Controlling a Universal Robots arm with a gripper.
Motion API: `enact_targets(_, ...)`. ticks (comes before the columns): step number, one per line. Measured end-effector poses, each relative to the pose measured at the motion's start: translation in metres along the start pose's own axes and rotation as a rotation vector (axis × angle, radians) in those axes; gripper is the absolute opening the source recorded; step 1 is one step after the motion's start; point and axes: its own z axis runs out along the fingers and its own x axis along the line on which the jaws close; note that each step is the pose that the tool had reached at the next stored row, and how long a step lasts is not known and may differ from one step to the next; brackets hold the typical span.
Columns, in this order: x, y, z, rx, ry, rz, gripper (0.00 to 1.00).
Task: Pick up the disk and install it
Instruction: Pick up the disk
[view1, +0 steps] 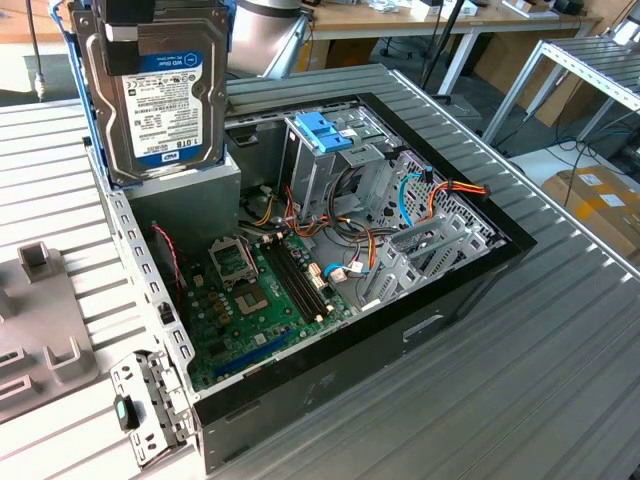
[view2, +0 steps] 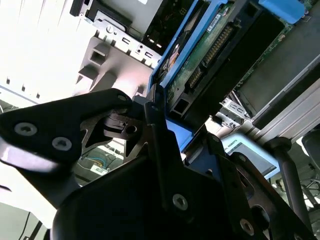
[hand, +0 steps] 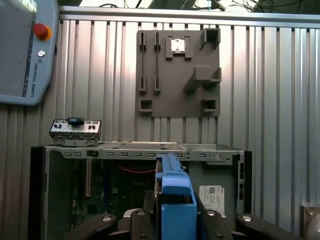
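Tool (hand: 174, 212) clamping disk (view1: 150, 165), label (view1: 168, 85) in exterior view

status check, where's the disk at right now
Tool shut on the disk, held on edge. Disk aloft over the open case, not yet seated. Loose cables bunched beside the blue-latched cage.

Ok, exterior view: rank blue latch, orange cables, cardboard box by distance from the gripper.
1. Blue latch, at the exterior view's right of the gripper holding the disk.
2. Orange cables, farther right.
3. Cardboard box, beyond the table, farthest right.
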Motion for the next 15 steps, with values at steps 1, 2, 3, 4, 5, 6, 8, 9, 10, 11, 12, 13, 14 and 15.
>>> enact_targets(1,0.0004,-0.0007,0.0,0.0,0.0,0.0,0.37)
enact_targets(2,0.0009,-0.0017,0.0,0.0,0.0,0.0,0.37)
enact_targets(3,0.0013,-0.0025,0.0001,0.0001,-0.0001,0.0,0.37)
enact_targets(4,0.0017,-0.0032,0.0001,0.0001,-0.0002,0.0,0.37)
enact_targets(5,0.002,-0.0038,0.0001,0.0001,-0.0002,0.0,0.37)
enact_targets(6,0.0025,-0.0047,0.0,0.0001,-0.0001,0.0,0.37)
enact_targets(8,0.0033,-0.006,0.0,0.0001,-0.0001,0.0,0.37)
enact_targets(9,0.0036,-0.0066,0.0,0.0,-0.0001,0.0,0.37)
enact_targets(10,0.0039,-0.0073,0.0,0.0,-0.0001,0.0,0.37)
enact_targets(11,0.0043,-0.0081,0.0,0.0,-0.0001,0.0,0.37)
enact_targets(12,0.0047,-0.0088,0.0,0.0,-0.0001,0.0,0.37)
enact_targets(13,0.0051,-0.0094,0.0,0.0001,-0.0001,0.0,0.37)
enact_targets(14,0.0057,-0.0103,0.0,0.0001,-0.0002,0.0,0.37)
enact_targets(15,0.0061,-0.0108,-0.0001,0.0,-0.0001,0.0,0.37)
